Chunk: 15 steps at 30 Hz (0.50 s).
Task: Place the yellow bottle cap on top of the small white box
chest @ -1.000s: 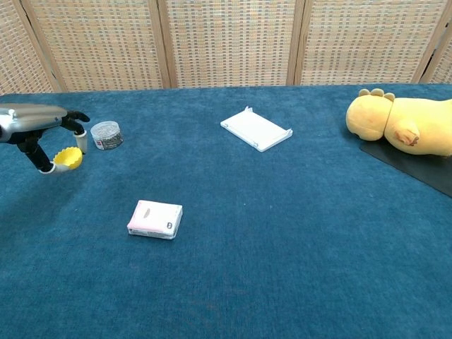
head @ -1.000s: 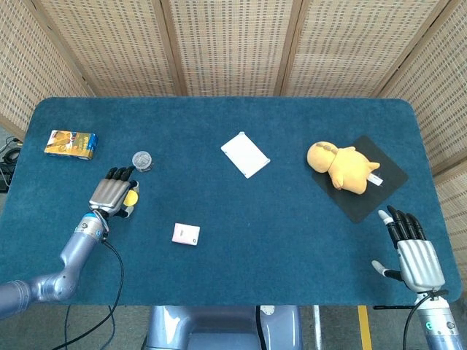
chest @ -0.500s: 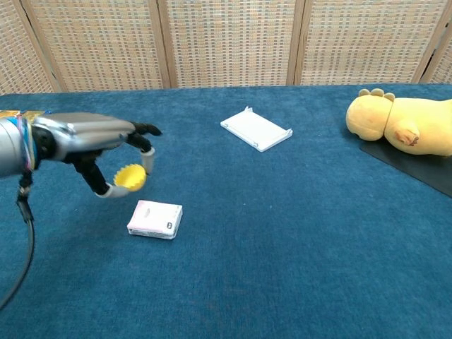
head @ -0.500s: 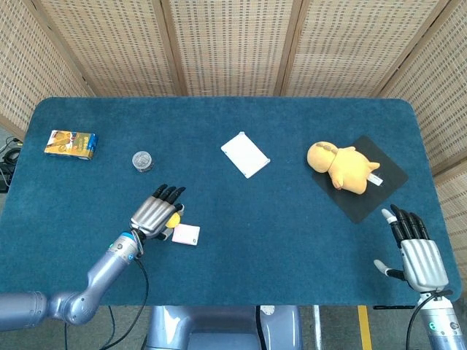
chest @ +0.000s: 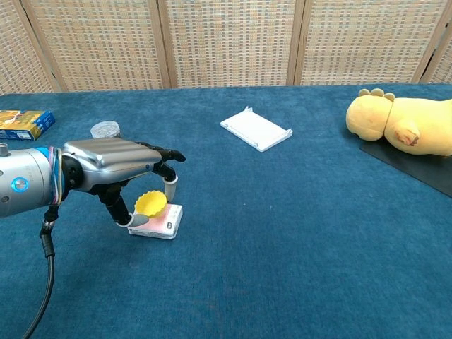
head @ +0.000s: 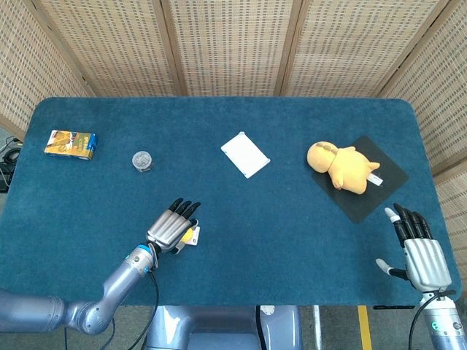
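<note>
My left hand [chest: 116,166] pinches the yellow bottle cap [chest: 150,204] between thumb and a finger, just above the small white box [chest: 162,224]. The box lies flat on the blue table, largely under the hand. From the head view the left hand [head: 172,227] covers most of the box [head: 193,235], and only a sliver of the yellow cap [head: 187,234] shows. Whether the cap touches the box is unclear. My right hand [head: 419,248] hovers over the table's front right corner, fingers spread, holding nothing.
A small round clear jar [head: 141,160] and a yellow-blue carton [head: 71,143] sit at the far left. A white flat tray [head: 245,154] lies mid-table. A yellow plush toy [head: 340,165] rests on a black mat [head: 387,179] at the right.
My left hand has carried the yellow cap from beside the round jar rightward and toward the front edge, and now holds it over the white box. The right hand has drifted slightly.
</note>
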Each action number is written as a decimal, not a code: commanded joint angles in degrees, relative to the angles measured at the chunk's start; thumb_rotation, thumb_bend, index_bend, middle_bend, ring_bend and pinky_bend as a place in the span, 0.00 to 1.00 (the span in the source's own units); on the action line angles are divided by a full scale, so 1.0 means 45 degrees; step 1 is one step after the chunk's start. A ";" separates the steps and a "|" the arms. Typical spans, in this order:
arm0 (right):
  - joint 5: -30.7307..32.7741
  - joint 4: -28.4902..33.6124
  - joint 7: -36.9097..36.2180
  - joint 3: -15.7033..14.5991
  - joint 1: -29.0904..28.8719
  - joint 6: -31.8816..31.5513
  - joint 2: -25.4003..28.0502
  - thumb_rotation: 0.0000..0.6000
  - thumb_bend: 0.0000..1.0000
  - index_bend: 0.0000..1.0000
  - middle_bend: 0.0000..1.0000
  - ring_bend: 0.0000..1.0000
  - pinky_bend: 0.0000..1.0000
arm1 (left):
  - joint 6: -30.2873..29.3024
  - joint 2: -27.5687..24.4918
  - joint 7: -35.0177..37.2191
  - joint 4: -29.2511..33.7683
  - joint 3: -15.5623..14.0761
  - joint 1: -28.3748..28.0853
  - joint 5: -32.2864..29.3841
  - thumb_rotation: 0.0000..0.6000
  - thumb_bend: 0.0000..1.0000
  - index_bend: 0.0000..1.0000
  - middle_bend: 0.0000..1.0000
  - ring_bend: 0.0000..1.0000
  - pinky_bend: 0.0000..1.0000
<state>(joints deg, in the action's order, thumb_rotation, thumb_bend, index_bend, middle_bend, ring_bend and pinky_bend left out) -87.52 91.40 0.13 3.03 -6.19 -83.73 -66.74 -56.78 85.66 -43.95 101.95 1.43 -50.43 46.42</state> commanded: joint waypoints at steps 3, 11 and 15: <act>-0.0018 0.0004 0.0040 -0.0017 -0.0006 0.0018 -0.0020 1.00 0.00 0.05 0.00 0.00 0.04 | -0.0094 -0.0028 -0.0141 0.0016 -0.0073 -0.0060 -0.0122 1.00 0.39 0.41 0.00 0.00 0.00; -0.0013 0.0010 0.0033 -0.0007 0.0012 -0.0017 -0.0019 1.00 0.00 0.05 0.00 0.00 0.04 | -0.0211 0.0132 -0.0396 -0.0172 -0.0202 -0.0156 -0.0311 1.00 0.39 0.38 0.00 0.00 0.00; -0.0035 0.0007 0.0060 -0.0017 0.0001 -0.0002 -0.0033 1.00 0.00 0.05 0.00 0.00 0.04 | -0.0280 0.0193 -0.0438 -0.0258 -0.0218 -0.0178 -0.0359 1.00 0.38 0.28 0.00 0.00 0.00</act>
<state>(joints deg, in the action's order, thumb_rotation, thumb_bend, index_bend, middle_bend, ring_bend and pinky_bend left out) -87.68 91.43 0.40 2.95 -6.18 -83.75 -66.88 -58.02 86.51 -45.94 100.82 0.44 -51.21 44.84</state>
